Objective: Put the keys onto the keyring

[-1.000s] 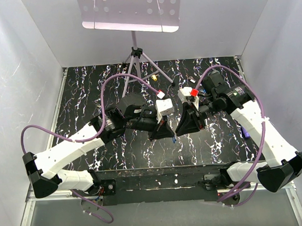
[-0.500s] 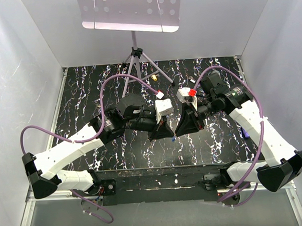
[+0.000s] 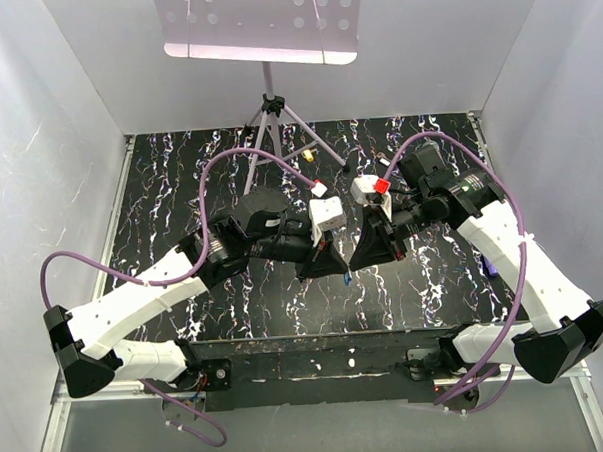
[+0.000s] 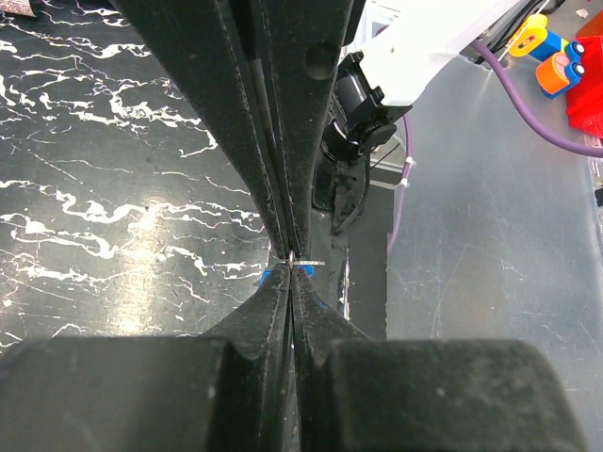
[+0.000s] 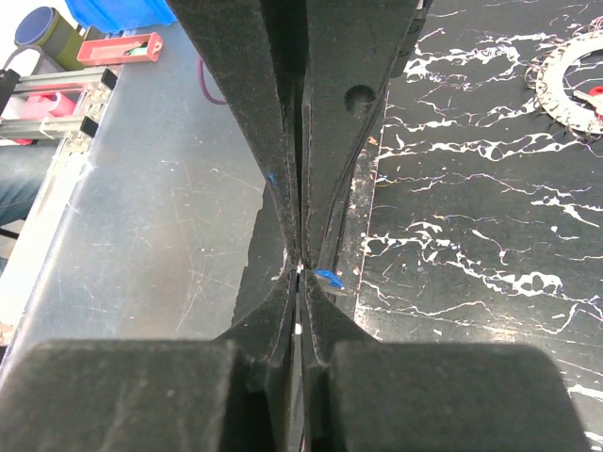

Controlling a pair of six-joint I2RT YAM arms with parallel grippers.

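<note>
Nearest me, high above the table (image 5: 471, 188), my two grippers meet tip to tip. My left gripper (image 4: 291, 282) is clenched hard on the blue key (image 5: 328, 277). Its coloured head peeks out on either side of the fingertips, and a thin metal sliver pokes past them. My right gripper (image 5: 300, 287) faces it with its fingers drawn almost together at that sliver. Only a hairline slit shows, and I cannot tell whether they truly bite the metal.

Farther off, well apart from the pinch, the keyring (image 5: 551, 68) lies flat and loose on the table. A red-headed key (image 5: 592, 94) lies against it; I cannot tell if it is threaded on. Neither gripper holds the ring.

The handover is my worry. If my left lets go before my right has a real bite, so tiny a key could twist or drop. From this height, it could roll off the table. Squeezing only the thin metal may also make the key pivot, so it reaches the ring at the wrong angle. And the loose ring will likely skate away when pushed.
</note>
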